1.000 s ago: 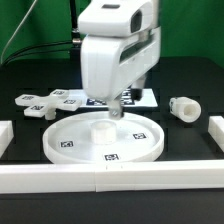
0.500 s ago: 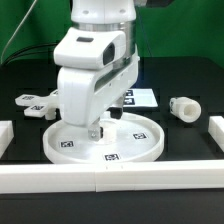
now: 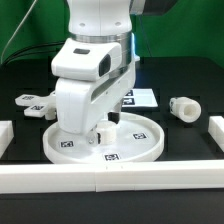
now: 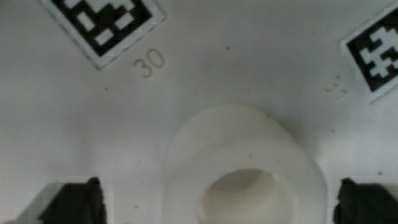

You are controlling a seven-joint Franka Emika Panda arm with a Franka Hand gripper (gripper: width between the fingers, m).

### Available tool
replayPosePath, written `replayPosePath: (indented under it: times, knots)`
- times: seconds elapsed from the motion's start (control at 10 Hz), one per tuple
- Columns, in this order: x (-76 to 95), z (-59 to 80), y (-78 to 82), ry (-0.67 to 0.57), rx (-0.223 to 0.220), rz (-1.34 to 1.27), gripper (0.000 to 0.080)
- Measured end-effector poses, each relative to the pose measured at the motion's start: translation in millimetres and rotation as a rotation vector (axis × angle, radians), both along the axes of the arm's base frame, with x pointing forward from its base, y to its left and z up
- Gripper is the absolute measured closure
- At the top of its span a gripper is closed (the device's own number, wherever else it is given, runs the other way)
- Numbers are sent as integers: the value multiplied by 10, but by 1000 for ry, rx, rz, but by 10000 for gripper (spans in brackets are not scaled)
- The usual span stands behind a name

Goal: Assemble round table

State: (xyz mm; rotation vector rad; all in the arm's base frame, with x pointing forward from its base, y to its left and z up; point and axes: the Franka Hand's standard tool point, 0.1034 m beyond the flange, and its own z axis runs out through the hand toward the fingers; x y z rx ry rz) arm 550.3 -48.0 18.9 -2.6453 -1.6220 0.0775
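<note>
White disc (image 3: 148,141) | both views show hub (image 4: 246,165) inside wide-open claw (image 4: 217,200)

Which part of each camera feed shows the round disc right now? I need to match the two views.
Exterior view: the round disc lies low in the middle of the picture, under the end effector.
Wrist view: the round disc fills the whole picture, and its hub sits between the open fingers.
Shared landmark: the square markers printed on the disc's face.
</note>
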Motion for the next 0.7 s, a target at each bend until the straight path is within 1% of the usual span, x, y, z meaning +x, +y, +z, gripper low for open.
replayPosePath:
  times: [0.1,0.2,0.3,0.4,0.5,0.7]
  knots:
    - [-2,-3,1,1,0,0,177]
    - [-2,-3,1,1,0,0,177]
    - [-1,-3,1,1,0,0,359]
    - [-1,-3,1,1,0,0,359]
    - [-1,-4,1,1,0,0,396]
    - [-1,-3,2,0,0,0,396]
